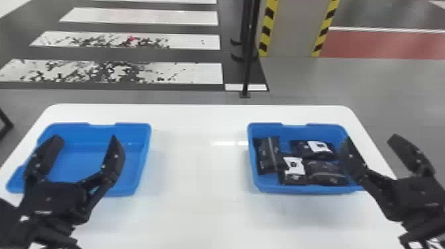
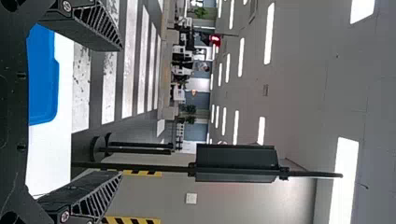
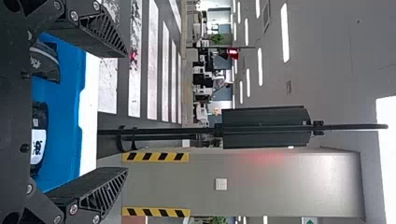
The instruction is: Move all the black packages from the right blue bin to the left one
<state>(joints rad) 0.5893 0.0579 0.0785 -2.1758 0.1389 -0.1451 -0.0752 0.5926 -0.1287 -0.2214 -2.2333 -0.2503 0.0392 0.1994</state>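
Observation:
My left gripper (image 1: 85, 142) is open above the left blue bin (image 1: 141, 159), whose visible inside holds nothing. My right gripper (image 1: 370, 140) stands open over the right side of the right blue bin (image 1: 265, 189), one finger in front of its right wall. Several black packages lie in that bin: one upright along the left (image 1: 267, 155), one with a white label at the back (image 1: 303, 149), others at the front (image 1: 326, 169). In the left wrist view my left gripper (image 2: 121, 109) has its fingers apart; so does my right gripper (image 3: 127, 112) in the right wrist view, near a labelled package (image 3: 39, 135).
Both bins stand on a white table (image 1: 198, 178), with a wide stretch of tabletop between them. Beyond its far edge a thin black pole (image 1: 249, 66) rises from the floor, beside a grey pillar (image 1: 291, 29) with yellow and black striped edges.

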